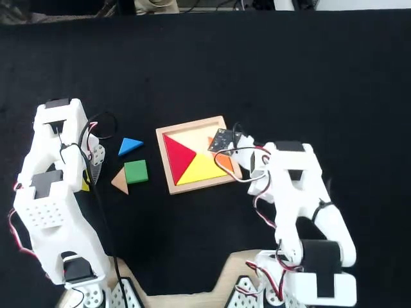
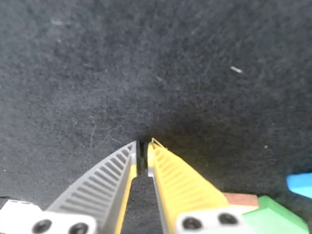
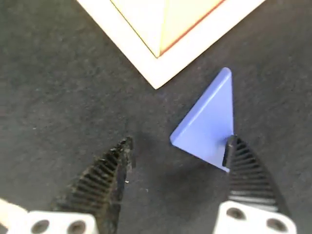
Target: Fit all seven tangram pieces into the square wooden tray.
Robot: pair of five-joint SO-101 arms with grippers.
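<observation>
The right tool (image 3: 178, 144) is hanging with its black fingers apart on either side of a pale blue triangular piece (image 3: 209, 124), one finger touching its edge. This piece is lying on the black table (image 3: 58, 87), just beside a corner of the square wooden tray (image 3: 161, 73). The left tool (image 2: 142, 145) is down on the table with its fingers together, near the green square piece (image 2: 273, 217).

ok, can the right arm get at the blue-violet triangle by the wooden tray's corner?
Probably yes: the right gripper is open over the blue-violet triangle, one finger at its edge, nothing on top.
</observation>
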